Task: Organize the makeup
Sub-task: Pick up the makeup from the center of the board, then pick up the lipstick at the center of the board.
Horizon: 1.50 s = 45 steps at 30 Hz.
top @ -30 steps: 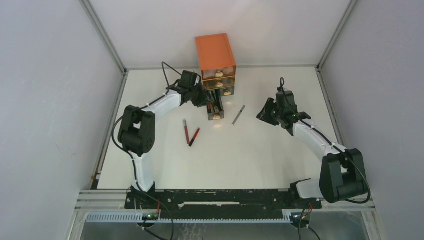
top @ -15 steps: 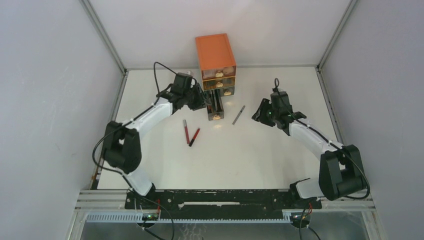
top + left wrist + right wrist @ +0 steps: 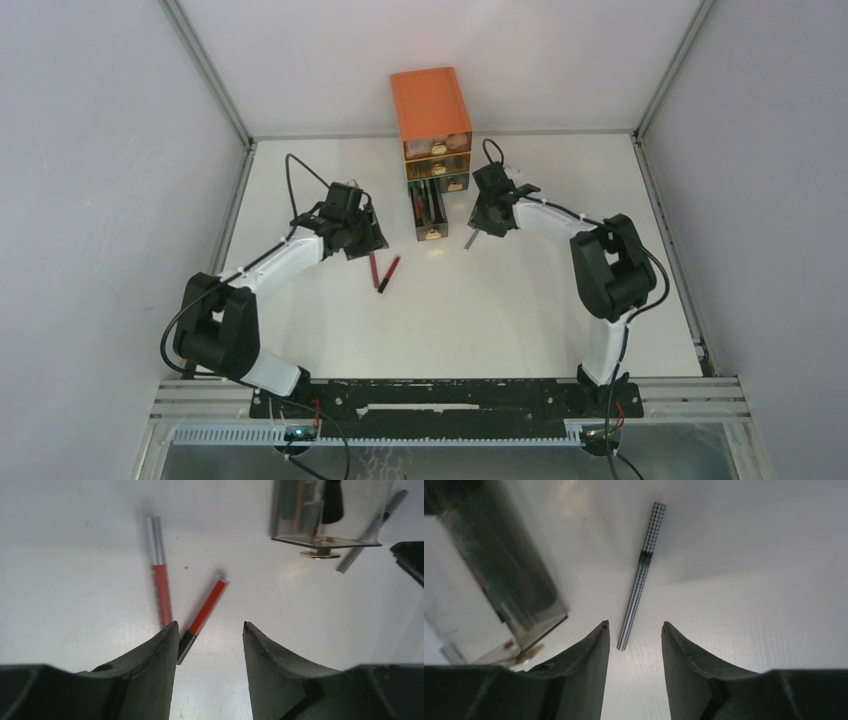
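Two red pencils lie on the white table: one with a silver cap [image 3: 372, 262] [image 3: 160, 575] and one with a black end [image 3: 388, 273] [image 3: 204, 611]. My left gripper [image 3: 362, 240] [image 3: 210, 626] is open and empty, just above and behind them; its left finger [image 3: 150, 665] covers the silver-capped one's near end. A thin grey checkered pencil [image 3: 641, 585] [image 3: 468, 240] lies beside the pulled-out drawer. My right gripper [image 3: 482, 222] [image 3: 635, 624] is open and empty, with the pencil's near end between its fingertips. Other makeup is in the drawers.
The orange three-drawer chest [image 3: 430, 108] stands at the back centre. Its bottom clear drawer [image 3: 430, 212] [image 3: 504, 575] [image 3: 325, 515] is pulled far out onto the table between both grippers, with dark items inside. White walls enclose the table.
My left gripper has drawn back from the open drawer, toward the front and left to the red pencils. My right gripper has swung left from the right side to the grey pencil by the drawer.
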### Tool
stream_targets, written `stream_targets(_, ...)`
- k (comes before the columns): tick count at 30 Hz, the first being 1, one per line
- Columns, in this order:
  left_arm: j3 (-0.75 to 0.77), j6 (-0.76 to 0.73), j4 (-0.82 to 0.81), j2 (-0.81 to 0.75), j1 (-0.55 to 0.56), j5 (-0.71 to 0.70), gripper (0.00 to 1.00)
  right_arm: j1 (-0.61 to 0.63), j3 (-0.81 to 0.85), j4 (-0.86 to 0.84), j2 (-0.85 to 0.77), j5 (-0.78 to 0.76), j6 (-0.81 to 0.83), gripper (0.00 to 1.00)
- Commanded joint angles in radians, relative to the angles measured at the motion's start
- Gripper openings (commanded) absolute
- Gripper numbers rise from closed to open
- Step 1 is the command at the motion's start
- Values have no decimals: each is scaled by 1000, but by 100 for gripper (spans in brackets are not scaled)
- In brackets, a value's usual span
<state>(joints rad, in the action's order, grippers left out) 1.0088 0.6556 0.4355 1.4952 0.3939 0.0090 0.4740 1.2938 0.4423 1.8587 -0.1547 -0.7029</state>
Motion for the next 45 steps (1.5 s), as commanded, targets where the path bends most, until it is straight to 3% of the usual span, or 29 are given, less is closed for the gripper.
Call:
stream_targets(1,-43,-35,4,-75,-37,-37,54,13,140,158,86,-174,-95,48)
stream_targets(7,-66,-42,13,-96,-67,-45,54,24,257,226,199,-197,-99,45)
stream_targets(17,-88,-37,-3,-73,-67,-39,56,28,256,195,267,-163,-84,42)
stream_targets(21,-97,-37,-8,-50,-68,-28,56,26,210,188,239,-178,-84,33)
stream_targets(26,-111,-34,-25,3,-66,-22,56,15,111,160,171,-173,-71,0)
stream_targets(34,-108,-32,-47,102,-16,-24,55,-40,-54,56,-5,-73,19,0)
stream_targets(38,-101,-17,-56,162,-15,-58,46,-56,-57,43,-60,-38,41,0)
stream_targets(45,-61,-14,-22,227,-16,-131,14,-57,-57,46,-104,-20,46,0)
